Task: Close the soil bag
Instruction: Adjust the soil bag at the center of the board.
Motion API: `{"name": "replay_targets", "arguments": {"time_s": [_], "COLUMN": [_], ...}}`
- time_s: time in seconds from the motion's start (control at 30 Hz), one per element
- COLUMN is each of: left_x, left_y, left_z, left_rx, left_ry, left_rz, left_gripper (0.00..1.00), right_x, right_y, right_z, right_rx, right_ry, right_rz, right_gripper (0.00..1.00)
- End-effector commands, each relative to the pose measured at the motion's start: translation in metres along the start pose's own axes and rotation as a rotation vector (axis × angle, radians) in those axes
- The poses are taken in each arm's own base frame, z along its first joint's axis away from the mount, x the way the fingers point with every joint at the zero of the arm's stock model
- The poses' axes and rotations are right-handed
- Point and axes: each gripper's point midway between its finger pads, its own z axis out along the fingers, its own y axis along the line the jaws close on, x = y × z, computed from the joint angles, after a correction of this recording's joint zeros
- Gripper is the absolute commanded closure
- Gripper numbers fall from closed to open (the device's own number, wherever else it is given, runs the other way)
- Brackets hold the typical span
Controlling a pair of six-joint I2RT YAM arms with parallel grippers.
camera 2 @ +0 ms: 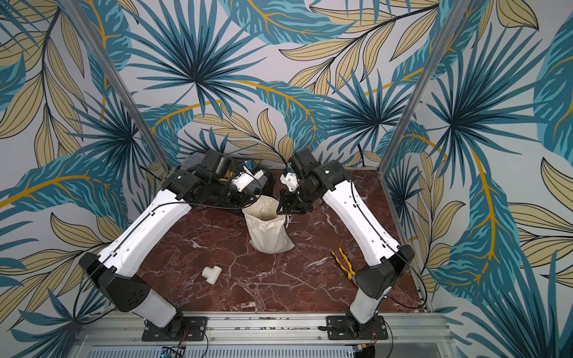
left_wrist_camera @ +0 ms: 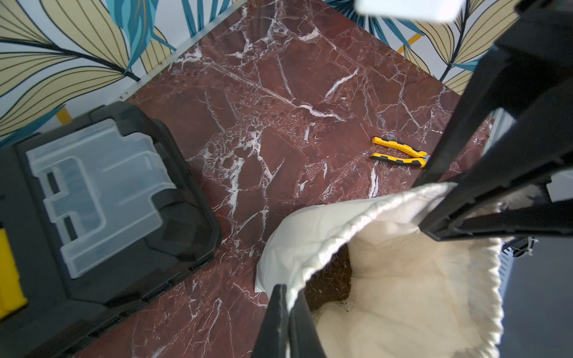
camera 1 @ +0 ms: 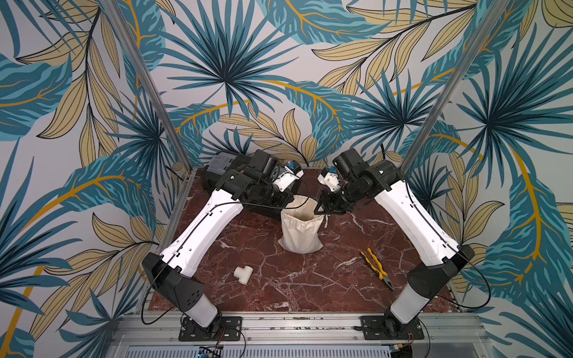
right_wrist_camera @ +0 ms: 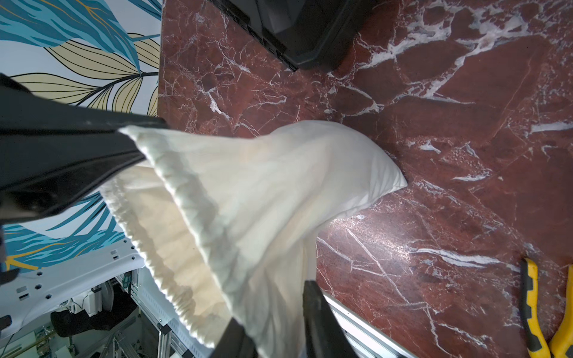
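The soil bag (camera 1: 300,231) (camera 2: 270,234) is a cream-white cloth sack standing mid-table with its mouth wide open. Dark soil (left_wrist_camera: 328,279) shows inside it. My left gripper (camera 1: 287,203) (left_wrist_camera: 286,297) is shut on the gathered hem at the mouth's left side. In the right wrist view the left gripper's fingers (right_wrist_camera: 93,148) hold that hem corner taut. My right gripper (camera 1: 320,211) (right_wrist_camera: 276,322) is at the mouth's right side, jaws apart, with the bag's cloth (right_wrist_camera: 263,192) hanging between them. A thin cord (camera 1: 326,220) dangles below the right gripper.
A black toolbox (camera 1: 223,164) (left_wrist_camera: 93,201) with a clear lid insert stands at the back left, close behind the bag. Yellow-handled pliers (camera 1: 376,268) (left_wrist_camera: 400,152) lie front right. A white pipe tee (camera 1: 243,274) lies front left on the red marble table (camera 1: 310,279).
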Motion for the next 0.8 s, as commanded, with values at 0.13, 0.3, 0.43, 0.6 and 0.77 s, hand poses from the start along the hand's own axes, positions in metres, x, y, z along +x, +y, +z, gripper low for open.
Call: {"name": "replay_targets", "arguments": {"time_s": [0.13,0.3,0.43,0.6,0.77], "left_x": [0.003,0.003,0.003,0.020,0.032], "left_y": [0.009,0.013,0.018,0.031,0.027], "left_z": [-0.005,-0.013,-0.028,-0.046,-0.046], "left_rx": [-0.059,-0.098,-0.150,-0.243,-0.200], "left_ry": [0.034,0.030,0.025,0.058,0.046], "left_rz": [-0.087,-0.091,-0.091,-0.094,-0.133], "left_gripper": [0.98,0.98,0.98,0.98,0.97], "right_x": [0.021,0.006,-0.014,-0.017,-0.012], "right_y": [0.003,0.008,0.008,-0.029,-0.039], "right_z": [-0.007,-0.020,-0.040,-0.043,-0.026], "right_rx": [-0.003,0.009,0.043,0.156,0.167], "right_ry": [0.014,-0.059,-0.162,-0.192,-0.130], "right_rz": [0.037,0.025,0.002,0.032,0.002], "right_gripper": [0.77,1.00,1.00,1.00,1.00]}}
